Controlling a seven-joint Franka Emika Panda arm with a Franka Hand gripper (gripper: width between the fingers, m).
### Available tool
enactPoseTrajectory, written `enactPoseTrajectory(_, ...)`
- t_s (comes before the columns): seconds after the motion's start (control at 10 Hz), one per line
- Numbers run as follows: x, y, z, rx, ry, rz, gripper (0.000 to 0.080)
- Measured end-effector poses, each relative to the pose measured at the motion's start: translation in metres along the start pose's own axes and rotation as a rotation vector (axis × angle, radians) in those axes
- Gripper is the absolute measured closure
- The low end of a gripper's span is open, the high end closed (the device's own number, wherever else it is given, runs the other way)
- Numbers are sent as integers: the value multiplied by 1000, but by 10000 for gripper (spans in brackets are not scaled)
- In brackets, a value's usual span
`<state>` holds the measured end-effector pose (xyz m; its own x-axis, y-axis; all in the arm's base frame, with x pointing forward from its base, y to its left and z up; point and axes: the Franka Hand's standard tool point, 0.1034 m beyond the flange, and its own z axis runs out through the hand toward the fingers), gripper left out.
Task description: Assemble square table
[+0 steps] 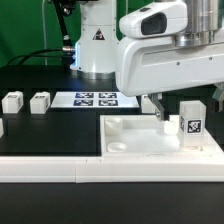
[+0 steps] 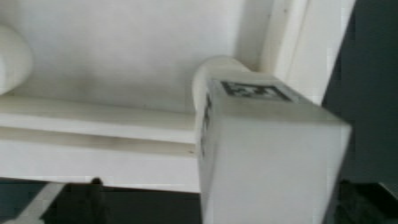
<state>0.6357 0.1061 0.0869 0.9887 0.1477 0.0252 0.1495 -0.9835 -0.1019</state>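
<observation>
The pincer (image 1: pixel 161 108) hangs with its jaws apart, holding nothing, over the square table slab (image 1: pixel 135 143), which lies on the black counter (image 1: pixel 50 128). Between the pincer's jaws, a tagged leg (image 1: pixel 190 120) stands upright on the slab's corner. Well apart from the pincer, toward the exterior view's left, sit a second leg (image 1: pixel 40 101) and a third leg (image 1: pixel 12 101), with the marker board (image 1: pixel 95 99) lying between them and the pincer.

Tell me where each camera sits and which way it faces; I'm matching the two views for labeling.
Exterior view: off the arm, across the table from the robot, facing its base and arm over the white slab.
Wrist view: on the wrist, looking close at a tagged leg on the slab; the pincer's two fingers show at the bottom edge.
Shared: the slab, that leg and the pincer's fingers.
</observation>
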Motion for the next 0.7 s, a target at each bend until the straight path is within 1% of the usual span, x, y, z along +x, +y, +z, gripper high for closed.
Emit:
enactPoseTrajectory(0.1,5,0,1,-4,32,0,151)
enactPoseTrajectory(0.2,-6,-13,14,7,6,62,151)
enactPoseTrajectory(0.3,-13,-22,21,25,-33,84,151)
enactPoseTrajectory(0.4,-11,-18,18,21,-26,81,151)
enactPoseTrajectory(0.6,-12,-18,19,20,-28,93,151)
enactPoseTrajectory(0.7,-12,-18,19,20,-28,101,279)
